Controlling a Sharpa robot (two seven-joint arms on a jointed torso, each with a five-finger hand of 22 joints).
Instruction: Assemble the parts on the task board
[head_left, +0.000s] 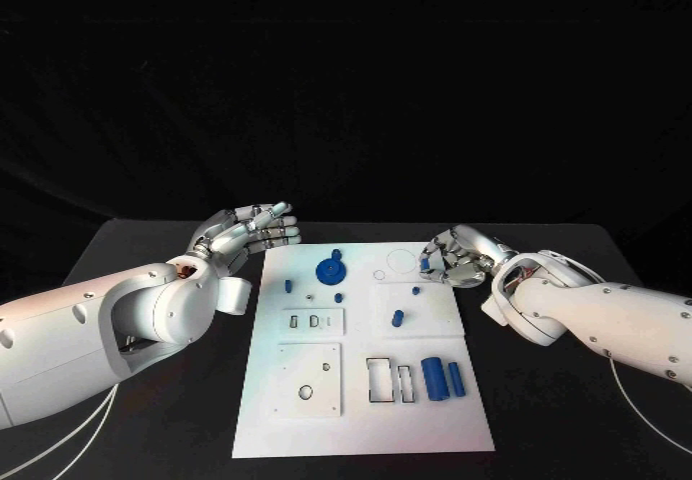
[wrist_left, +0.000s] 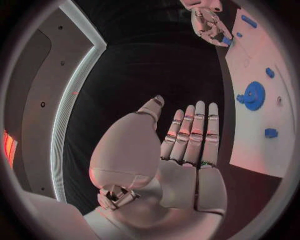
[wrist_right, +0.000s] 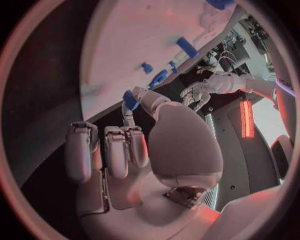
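The white task board (head_left: 361, 420) lies in the middle of the black table. My right hand (head_left: 462, 260) hovers over the board's far right corner and pinches a small blue part (head_left: 424, 265) between thumb and a finger; the right wrist view shows this part (wrist_right: 130, 99) at the fingertips of the hand (wrist_right: 144, 150), over the board's edge (wrist_right: 125, 45). My left hand (head_left: 248, 235) is off the board's far left corner, fingers stretched out and holding nothing. In the left wrist view the left hand (wrist_left: 181, 150) lies beside the board (wrist_left: 256, 135).
A blue round disc (head_left: 330, 269) sits on the board's far part, with small blue pieces (head_left: 397, 318) around it. Two blue cylinders (head_left: 434, 378) lie at the near right beside rectangular slots (head_left: 379, 379). Thin cables (head_left: 72, 430) trail off my arms.
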